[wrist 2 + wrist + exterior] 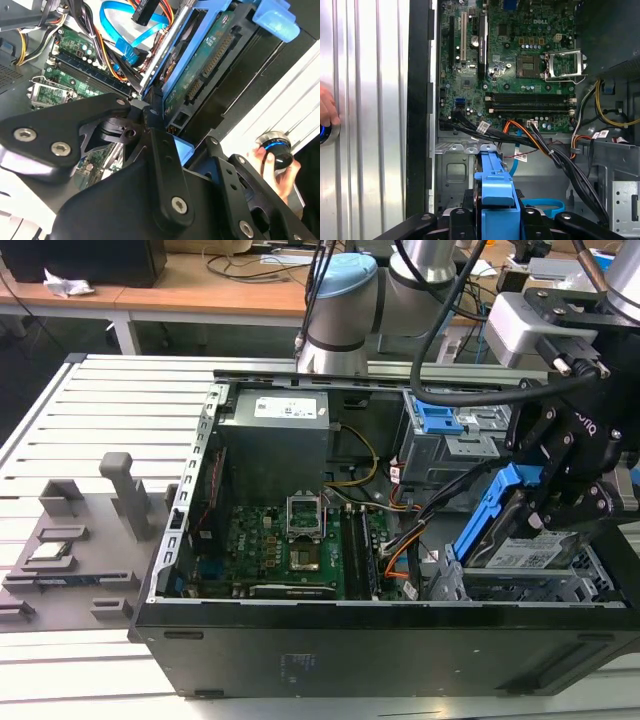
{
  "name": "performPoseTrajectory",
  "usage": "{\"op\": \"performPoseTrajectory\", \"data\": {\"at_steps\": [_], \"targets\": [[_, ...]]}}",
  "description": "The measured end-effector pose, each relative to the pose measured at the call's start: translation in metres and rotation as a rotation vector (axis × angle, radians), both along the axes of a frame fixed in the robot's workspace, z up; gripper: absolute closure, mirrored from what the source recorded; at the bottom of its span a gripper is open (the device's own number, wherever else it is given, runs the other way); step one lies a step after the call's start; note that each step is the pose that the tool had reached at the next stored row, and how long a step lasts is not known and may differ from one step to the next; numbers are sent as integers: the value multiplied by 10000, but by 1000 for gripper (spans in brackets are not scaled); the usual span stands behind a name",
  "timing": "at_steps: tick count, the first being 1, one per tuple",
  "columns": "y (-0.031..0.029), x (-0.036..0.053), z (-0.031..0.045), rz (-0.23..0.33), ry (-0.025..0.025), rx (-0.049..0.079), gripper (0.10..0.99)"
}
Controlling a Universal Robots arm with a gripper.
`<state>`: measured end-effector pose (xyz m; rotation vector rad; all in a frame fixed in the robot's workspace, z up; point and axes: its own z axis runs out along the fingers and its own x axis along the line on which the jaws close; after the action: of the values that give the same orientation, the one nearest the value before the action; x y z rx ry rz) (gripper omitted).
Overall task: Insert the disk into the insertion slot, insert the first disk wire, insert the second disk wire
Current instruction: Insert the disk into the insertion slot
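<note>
The disk [522,554], silver with a white label in a bright blue carrier [488,515], hangs tilted over the case's front corner on the exterior view's right. My black gripper [535,502] is shut on it. Just below lies the insertion slot [520,587], a silver sheet-metal cage. In the first wrist view the carrier [497,187] sits between my fingers [536,216], above the cage [451,170]. The second wrist view shows the disk's green underside [205,65]. The first disk wire [519,126], thin and orange-red, runs loose beside black cables. The second disk wire [543,204], flat and blue, loops near the cage [117,30].
A grey cage with a blue latch [438,422] stands behind the disk. The motherboard [285,550] and power supply [275,435] fill the case's left half. Thick black cables [560,160] cross beside the slot. A person's hand [274,159] rests on a knob on the ribbed table [365,100].
</note>
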<state>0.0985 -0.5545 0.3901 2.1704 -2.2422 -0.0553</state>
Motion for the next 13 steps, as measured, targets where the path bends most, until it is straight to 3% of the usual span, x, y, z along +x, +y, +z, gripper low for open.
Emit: {"op": "performPoseTrajectory", "data": {"at_steps": [2,4,5,6,11,13], "targets": [[0,0,0,-1,1,-1,710],[0,0,-1,0,1,-1,588],[0,0,-1,0,1,0,588],[0,0,-1,0,1,0,522],[0,0,-1,0,1,-1,541],[0,0,-2,0,1,-1,667]]}}
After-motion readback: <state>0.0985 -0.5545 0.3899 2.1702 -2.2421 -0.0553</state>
